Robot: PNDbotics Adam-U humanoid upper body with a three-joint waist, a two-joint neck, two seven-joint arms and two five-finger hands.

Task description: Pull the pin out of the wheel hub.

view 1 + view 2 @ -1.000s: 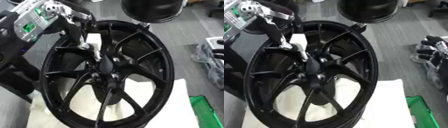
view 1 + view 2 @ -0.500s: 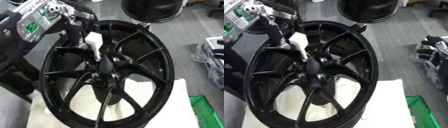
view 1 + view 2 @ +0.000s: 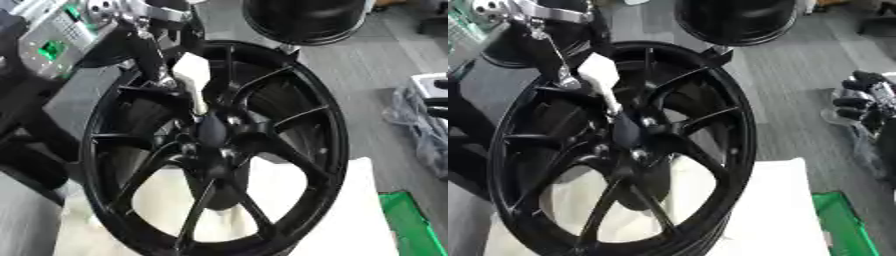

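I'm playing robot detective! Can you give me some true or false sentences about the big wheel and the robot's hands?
1. The wheel is black. True.
2. The left hand reaches in from the upper left toward the hub. True.
3. The right hand is holding the wheel's rim. False: it stays off at the right edge, away from the wheel.
4. The wheel lies flat on red cloth. False: it stands tilted on white padding.
5. A green thing sits at the lower right. True.

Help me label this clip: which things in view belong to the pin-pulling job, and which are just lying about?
Job: wheel hub; white-handled pin above its centre; left hand at the pin.

Lying about: green bin; second dark wheel behind; idle right hand, far right.
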